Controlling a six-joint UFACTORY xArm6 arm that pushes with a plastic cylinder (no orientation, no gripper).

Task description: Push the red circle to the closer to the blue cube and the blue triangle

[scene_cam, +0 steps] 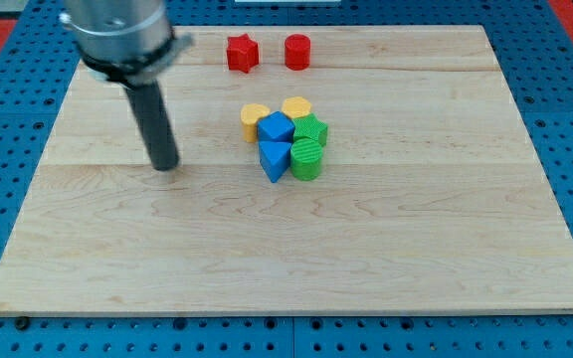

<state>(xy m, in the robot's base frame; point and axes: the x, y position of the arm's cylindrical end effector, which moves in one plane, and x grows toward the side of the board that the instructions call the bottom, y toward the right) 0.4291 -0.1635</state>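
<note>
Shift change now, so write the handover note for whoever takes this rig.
Tip: my tip is moving over the board at the view's left, well apart from every block.
Blocks: the red circle sits near the view's top, beside the red star. The blue cube and blue triangle sit mid-board in a cluster with two yellow blocks and two green blocks.
Done: nothing visible; the circle stands apart from the cluster.
Left: get behind the circle and push it down toward the blue pair.
</note>
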